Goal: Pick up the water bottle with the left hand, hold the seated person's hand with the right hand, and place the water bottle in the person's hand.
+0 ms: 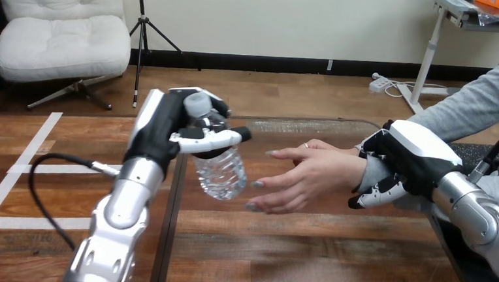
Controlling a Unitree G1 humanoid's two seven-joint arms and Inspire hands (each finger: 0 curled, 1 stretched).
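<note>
I am holding the water bottle (222,172) in my left hand (176,127), with my fingers and thumb curling round its upper part just below the white cap (198,104). The clear bottle is hanging in the air above the wooden table (292,248), left of the view's centre. It is tilting, its cap pointing toward 11 o'clock and its base toward 5 o'clock. My left forearm is rising from the bottom edge at about 7 o'clock.

At 3 o'clock from the bottle, the person's hand (310,174) is reaching in from the right side. It is open, with fingers stretching toward 9 o'clock. Its fingertips are lying near the bottle's lower half but are not touching it.

My right hand (409,157) is sitting at 3 o'clock from the person's hand, closing round the person's wrist (364,173) where the grey sleeve ends. My fingers are lying over the top and my thumb is curling underneath. My right forearm is entering from the right edge at about 4 o'clock.
</note>
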